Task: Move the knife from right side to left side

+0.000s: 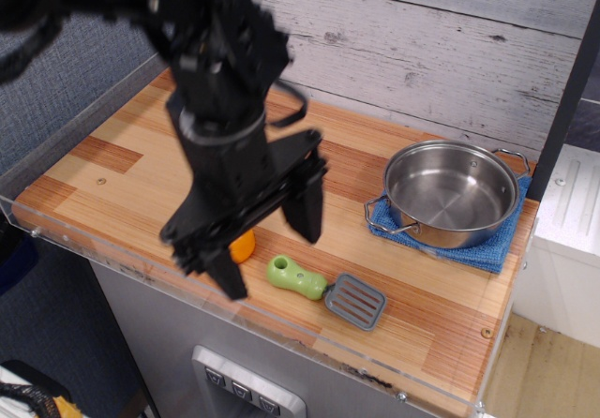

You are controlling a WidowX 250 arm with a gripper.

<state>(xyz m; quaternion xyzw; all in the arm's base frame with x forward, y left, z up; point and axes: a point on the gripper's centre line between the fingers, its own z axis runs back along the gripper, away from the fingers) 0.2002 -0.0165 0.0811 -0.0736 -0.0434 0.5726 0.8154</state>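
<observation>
The knife point(323, 288) lies flat near the front edge of the wooden counter point(131, 174), right of centre. Its light-green handle points left and its grey slotted head points right. My black gripper point(268, 250) hangs open above the counter, just left of the knife's handle. One finger point(228, 277) reaches past the front edge, the other point(306, 210) stands behind the handle. The gripper holds nothing. I cannot tell how high it is above the knife.
An orange toy point(244, 246) is mostly hidden behind my gripper. A steel pot point(450, 193) sits on a blue cloth point(487, 249) at the right. A clear rim runs along the front and left edges. A grey plank wall stands behind.
</observation>
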